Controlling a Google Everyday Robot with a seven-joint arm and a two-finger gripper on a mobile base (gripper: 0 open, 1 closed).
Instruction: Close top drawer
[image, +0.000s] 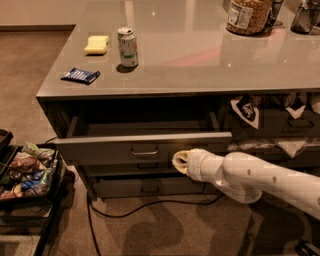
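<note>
The top drawer (100, 148) is a wide grey drawer under the left half of the counter. It stands partly open, with a narrow strip of its inside showing. Its tall flat front carries a small metal pull handle (144, 151). My gripper (180, 162) is at the end of the white arm (260, 179) that comes in from the right. It is pressed against the drawer front just right of the handle.
The grey counter (200, 55) holds a soda can (128, 46), a yellow sponge (97, 44), a blue packet (80, 75) and a jar (248, 15). Drawers with fabric scraps (246, 110) are to the right. A snack-filled tray (25, 170) stands left. A black cable (150, 205) lies on the carpet.
</note>
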